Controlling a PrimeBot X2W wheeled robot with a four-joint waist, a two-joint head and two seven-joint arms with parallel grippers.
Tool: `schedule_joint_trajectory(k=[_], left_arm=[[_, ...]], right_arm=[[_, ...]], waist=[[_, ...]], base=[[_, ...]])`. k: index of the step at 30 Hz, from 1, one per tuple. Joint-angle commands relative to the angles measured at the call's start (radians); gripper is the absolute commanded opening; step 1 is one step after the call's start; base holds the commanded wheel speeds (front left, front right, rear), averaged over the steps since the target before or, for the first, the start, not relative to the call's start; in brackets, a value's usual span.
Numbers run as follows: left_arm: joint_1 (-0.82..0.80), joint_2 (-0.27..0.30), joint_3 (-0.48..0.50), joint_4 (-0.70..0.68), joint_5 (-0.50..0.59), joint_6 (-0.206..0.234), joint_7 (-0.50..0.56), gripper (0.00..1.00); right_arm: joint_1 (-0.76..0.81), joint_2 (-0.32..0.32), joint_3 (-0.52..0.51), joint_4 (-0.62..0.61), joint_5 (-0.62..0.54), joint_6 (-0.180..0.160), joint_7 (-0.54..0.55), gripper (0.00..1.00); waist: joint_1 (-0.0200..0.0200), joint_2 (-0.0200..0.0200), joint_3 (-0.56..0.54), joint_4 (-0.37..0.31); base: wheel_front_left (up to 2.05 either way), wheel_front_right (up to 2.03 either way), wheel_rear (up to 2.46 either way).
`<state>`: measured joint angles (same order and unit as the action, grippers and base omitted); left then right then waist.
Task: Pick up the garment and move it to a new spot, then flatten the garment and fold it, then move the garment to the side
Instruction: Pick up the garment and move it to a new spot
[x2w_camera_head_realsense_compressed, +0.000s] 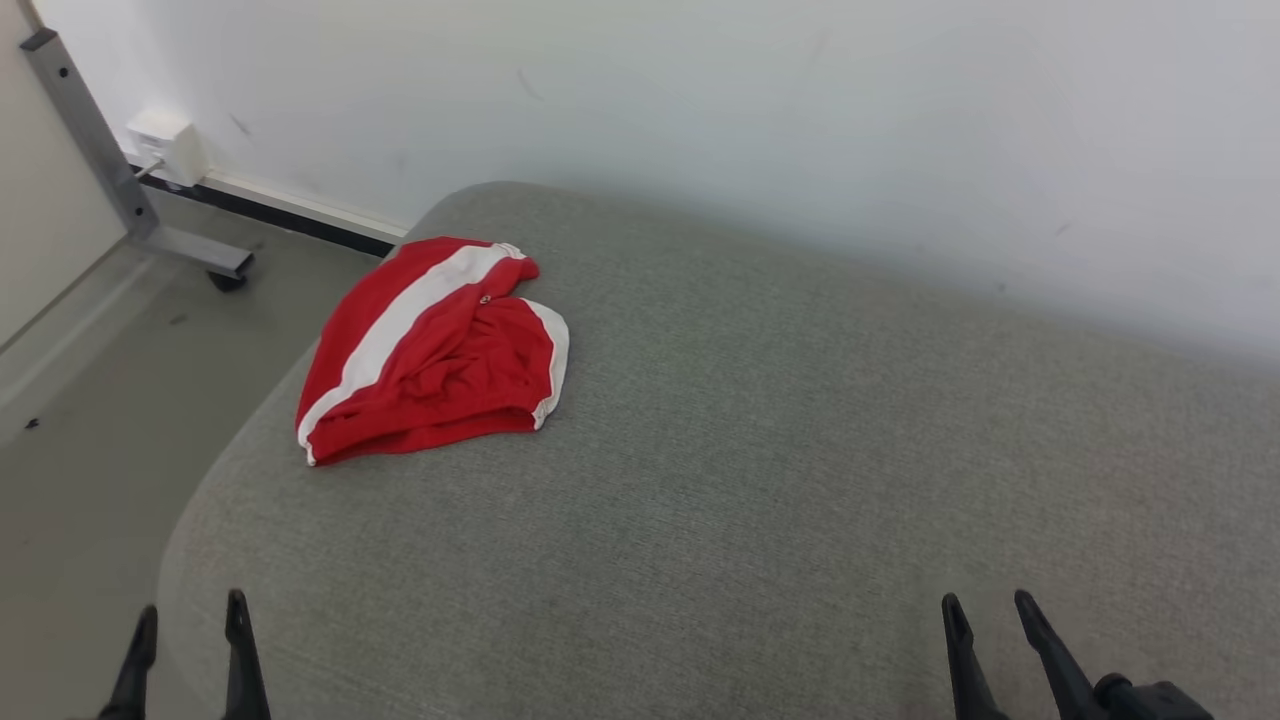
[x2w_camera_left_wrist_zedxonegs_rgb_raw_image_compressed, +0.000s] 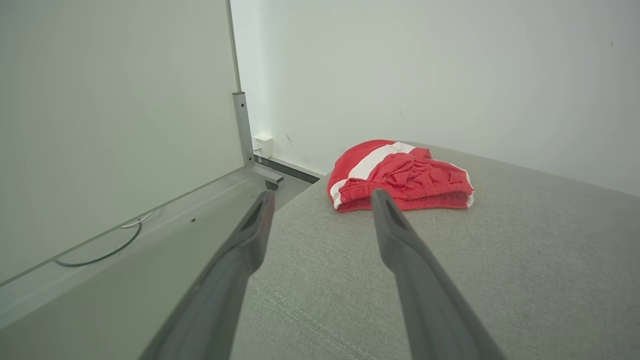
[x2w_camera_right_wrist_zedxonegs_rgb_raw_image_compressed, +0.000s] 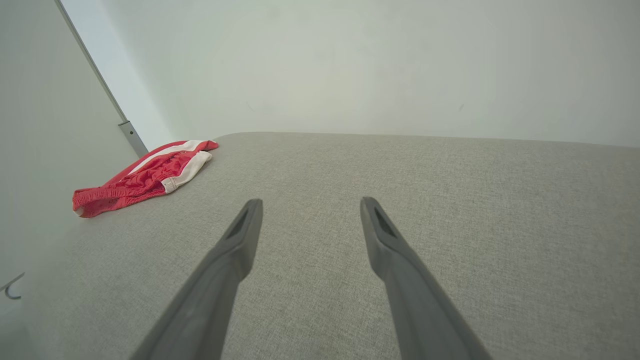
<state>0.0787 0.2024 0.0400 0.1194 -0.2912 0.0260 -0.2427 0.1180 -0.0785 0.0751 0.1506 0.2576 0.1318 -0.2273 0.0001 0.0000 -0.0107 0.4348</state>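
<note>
In the head view, the garment (x2w_camera_head_realsense_compressed: 430, 350) lies crumpled in a rounded heap near the far left corner of the worktop (x2w_camera_head_realsense_compressed: 760, 450), a thick pad with rounded corners covered in grey woven fabric. The cloth is bright red with broad white stripes and a white hem, and it is creased in soft folds. The left end effector (x2w_camera_head_realsense_compressed: 192, 603) shows at the bottom left and the right end effector (x2w_camera_head_realsense_compressed: 986, 598) at the bottom right, each with two slim, dark, pointed fingers spread wide and nothing between them. Both are well apart from the garment. A plain white wall (x2w_camera_head_realsense_compressed: 700, 100) stands behind. On the smooth grey floor (x2w_camera_head_realsense_compressed: 90, 420) to the left is a grey metal frame (x2w_camera_head_realsense_compressed: 90, 140), with a small white box (x2w_camera_head_realsense_compressed: 165, 147) on the wall near it.

In the left wrist view, the left end effector (x2w_camera_left_wrist_zedxonegs_rgb_raw_image_compressed: 322, 195) is spread wide, its matte, tapered fingers over the worktop's near edge. The garment (x2w_camera_left_wrist_zedxonegs_rgb_raw_image_compressed: 400, 175) lies beyond the fingertips, its gathered elastic waistband facing the camera. A thin dark cable (x2w_camera_left_wrist_zedxonegs_rgb_raw_image_compressed: 100, 255) curves on the floor.

In the right wrist view, the right end effector (x2w_camera_right_wrist_zedxonegs_rgb_raw_image_compressed: 311, 201) is also wide and holds nothing, above bare grey weave. The garment (x2w_camera_right_wrist_zedxonegs_rgb_raw_image_compressed: 145, 177) lies far off at the left edge.
</note>
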Motion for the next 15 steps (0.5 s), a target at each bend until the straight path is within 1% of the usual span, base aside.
schedule_joint_trajectory(k=[1, 5, 10, 11, 15], left_arm=[[-0.033, 0.008, 0.003, -0.007, -0.006, -0.002, 0.004, 1.00], [-0.094, 0.022, 0.010, 0.001, -0.018, -0.007, 0.008, 1.00], [-0.214, 0.048, 0.023, 0.016, -0.047, -0.027, 0.011, 1.00], [-0.214, 0.048, 0.023, 0.016, -0.047, -0.027, 0.011, 1.00], [-0.325, 0.078, 0.046, 0.022, -0.060, -0.028, 0.024, 1.00]], right_arm=[[-0.020, -0.013, -0.001, -0.007, -0.003, -0.002, 0.004, 1.00], [-0.044, -0.026, 0.005, -0.017, -0.011, -0.002, 0.011, 1.00], [-0.087, -0.048, 0.012, -0.044, -0.028, -0.002, 0.024, 1.00], [-0.087, -0.048, 0.012, -0.044, -0.028, -0.002, 0.024, 1.00], [-0.133, -0.069, 0.006, -0.072, -0.040, -0.002, 0.035, 1.00]], waist=[[-0.0001, 0.0000, 0.021, -0.026], [-0.0001, 0.0000, 0.056, -0.076], [-0.0001, 0.0000, 0.128, -0.162], [-0.0001, 0.0000, 0.128, -0.162], [-0.0001, 0.0000, 0.210, -0.241]], base=[[0.00, 0.00, 0.00], [0.00, 0.00, 0.00], [0.00, 0.00, 0.00], [0.00, 0.00, 0.00], [0.00, 0.00, 0.00]])
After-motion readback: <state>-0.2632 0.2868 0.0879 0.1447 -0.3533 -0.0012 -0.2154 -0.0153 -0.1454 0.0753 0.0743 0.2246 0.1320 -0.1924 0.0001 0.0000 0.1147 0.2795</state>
